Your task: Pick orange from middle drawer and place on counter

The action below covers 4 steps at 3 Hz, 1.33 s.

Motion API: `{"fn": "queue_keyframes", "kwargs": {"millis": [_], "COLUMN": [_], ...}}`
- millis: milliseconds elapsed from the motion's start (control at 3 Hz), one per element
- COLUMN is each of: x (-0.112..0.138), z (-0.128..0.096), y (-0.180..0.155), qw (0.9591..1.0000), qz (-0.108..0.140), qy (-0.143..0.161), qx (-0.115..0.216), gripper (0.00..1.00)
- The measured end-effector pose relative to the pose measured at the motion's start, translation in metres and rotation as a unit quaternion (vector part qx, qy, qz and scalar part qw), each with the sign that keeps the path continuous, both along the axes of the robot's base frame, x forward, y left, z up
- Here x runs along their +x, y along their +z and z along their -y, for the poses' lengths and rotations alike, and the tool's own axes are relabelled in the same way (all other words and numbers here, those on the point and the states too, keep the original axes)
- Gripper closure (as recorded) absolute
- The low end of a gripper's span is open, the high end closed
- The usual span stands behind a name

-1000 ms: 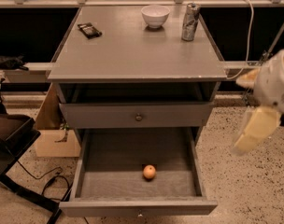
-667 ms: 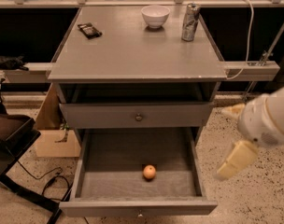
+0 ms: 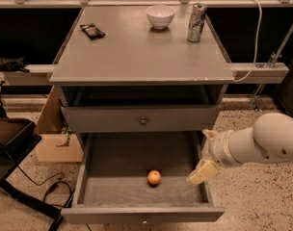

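The orange lies on the dark floor of the pulled-out middle drawer, near its front and a little right of centre. My gripper comes in from the right on a thick white arm. It hangs over the drawer's right wall, about a hand's width to the right of the orange and slightly above it, not touching it. The grey counter is the cabinet's flat top, above the drawers.
On the counter stand a white bowl, a metal can and a dark flat packet. The upper drawer front with its round knob is closed. A cardboard box and a black chair are to the left.
The arm has swung down and to the left, from beside the cabinet's right side to the right wall of the open drawer. The orange has not moved.
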<state>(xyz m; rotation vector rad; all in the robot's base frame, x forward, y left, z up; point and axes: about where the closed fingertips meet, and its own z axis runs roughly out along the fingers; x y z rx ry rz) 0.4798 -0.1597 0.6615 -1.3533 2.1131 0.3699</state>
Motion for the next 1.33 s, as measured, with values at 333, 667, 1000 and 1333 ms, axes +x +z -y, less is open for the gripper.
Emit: {"fn": "queue_keyframes", "kwargs": {"millis": [333, 667, 1000, 1333], "x": [0.002, 0.011, 0.038, 0.065], "z": [0.0, -0.006, -0.017, -0.034], "y": [-0.002, -0.02, -0.069, -0.133], "qw": [1.0, 0.9999, 0.9987, 0.9949], "qz": [0.002, 0.01, 0.037, 0.063], "qy": [-0.001, -0.002, -0.01, 0.011], "qx": [0.001, 0.003, 0.033, 0.078], "gripper": [0.0, 0.0, 0.0, 0.0]}}
